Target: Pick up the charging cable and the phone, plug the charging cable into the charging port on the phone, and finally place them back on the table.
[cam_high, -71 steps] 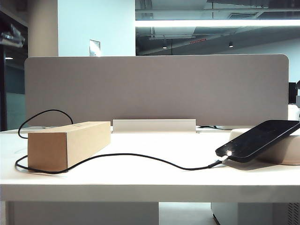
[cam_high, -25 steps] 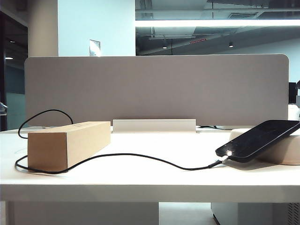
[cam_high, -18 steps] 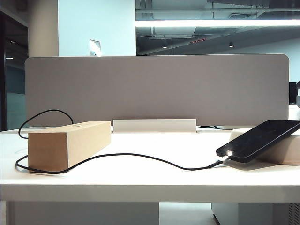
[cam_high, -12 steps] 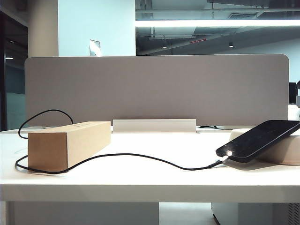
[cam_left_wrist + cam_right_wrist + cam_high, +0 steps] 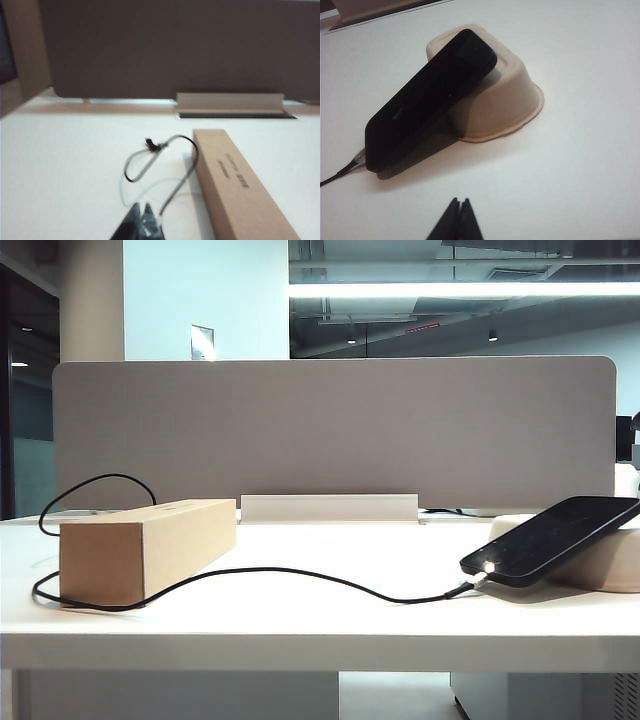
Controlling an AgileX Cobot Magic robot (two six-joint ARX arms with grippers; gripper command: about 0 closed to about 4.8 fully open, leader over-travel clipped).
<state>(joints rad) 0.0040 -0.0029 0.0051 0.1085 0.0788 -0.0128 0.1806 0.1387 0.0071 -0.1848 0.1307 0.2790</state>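
From the left, the charging cable [image 5: 290, 572] loops up behind a tan cardboard box [image 5: 145, 545] lying on the white counter [image 5: 330, 625], curls round the box's near end and runs low across the surface to the right. The left wrist view is soft, but it shows that loop of cord beside the box, with the left claw [image 5: 141, 219] pressed together, holding nothing and hanging above the counter just short of the cord. Behind everything stands the grey divider panel [image 5: 330, 430].

On the right, the phone [image 5: 550, 538] leans face-up, its upper end propped on an upturned pale bowl [image 5: 505, 95] and its lower end down near the counter. The cable's silvery plug [image 5: 470, 585] meets that lower short edge; it looks seated in the charging port, though the slot itself is too small to make out. The right claw [image 5: 459, 212] is also pressed together and empty, hovering over bare counter near the phone, clear of it. Neither arm shows in the exterior view.

I'd judge the job to be at its end: cable joined, both things set down, both claws free. All that seems left is for the arms to stay clear without snagging the cord.
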